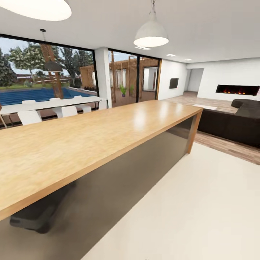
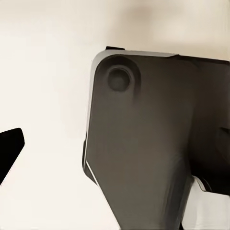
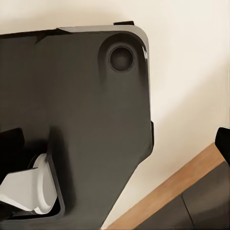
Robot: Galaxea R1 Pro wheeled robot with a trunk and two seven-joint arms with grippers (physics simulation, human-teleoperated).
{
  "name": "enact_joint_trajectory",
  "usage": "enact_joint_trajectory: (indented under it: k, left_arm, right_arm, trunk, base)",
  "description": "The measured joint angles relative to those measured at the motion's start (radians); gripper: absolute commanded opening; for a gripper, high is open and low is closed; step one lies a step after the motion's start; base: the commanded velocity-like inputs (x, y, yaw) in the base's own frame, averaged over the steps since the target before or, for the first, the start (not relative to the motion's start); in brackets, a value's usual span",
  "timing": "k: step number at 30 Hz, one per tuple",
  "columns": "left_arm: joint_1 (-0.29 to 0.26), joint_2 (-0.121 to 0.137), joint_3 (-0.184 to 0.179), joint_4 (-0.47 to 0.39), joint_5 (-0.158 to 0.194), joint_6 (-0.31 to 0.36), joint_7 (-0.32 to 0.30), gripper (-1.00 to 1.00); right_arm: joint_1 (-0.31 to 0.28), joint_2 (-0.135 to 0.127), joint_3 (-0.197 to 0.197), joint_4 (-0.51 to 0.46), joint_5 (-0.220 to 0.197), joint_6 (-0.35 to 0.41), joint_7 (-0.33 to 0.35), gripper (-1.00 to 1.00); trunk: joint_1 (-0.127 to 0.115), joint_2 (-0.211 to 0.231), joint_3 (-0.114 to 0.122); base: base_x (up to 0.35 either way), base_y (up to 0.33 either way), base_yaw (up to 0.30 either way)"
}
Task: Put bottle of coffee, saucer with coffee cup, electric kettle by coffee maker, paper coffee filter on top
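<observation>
Wood counter point(image 1: 90, 133) (edge by rt wrist)

You see a table point(image 1: 90, 137) topped in glossy light wood, its side panel dark and semi-gloss, above a smooth matt cream floor point(image 1: 187, 216).

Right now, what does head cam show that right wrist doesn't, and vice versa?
Head view alone: the long wooden countertop, pendant lamp, dark sofa, fireplace, white dining table with chairs, and the pool outside. Right wrist view alone: the robot's dark base seen close up, plus a wooden edge strip. Both share the pale floor. No coffee items in either.
</observation>
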Motion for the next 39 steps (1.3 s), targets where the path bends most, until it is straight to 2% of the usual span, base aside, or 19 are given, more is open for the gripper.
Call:
enact_joint_trajectory:
  k: [26, 39]
  left_arm:
    - [0.0, -0.001, 0.0, 0.0, 0.0, 0.0, 0.0, 1.0]
    - [0.0, -0.001, 0.0, 0.001, 0.0, 0.0, 0.0, 1.0]
  right_arm:
    - [0.0, 0.002, -0.001, 0.0, 0.0, 0.0, 0.0, 1.0]
    - [0.0, 0.003, -0.001, 0.0, 0.001, 0.0, 0.0, 1.0]
  trunk:
    - [-0.1, 0.183, 0.061]
    - [-0.1, 0.183, 0.051]
  base:
    - [0.0, 0.0, -0.266]
    - [0.0, 0.0, -0.266]
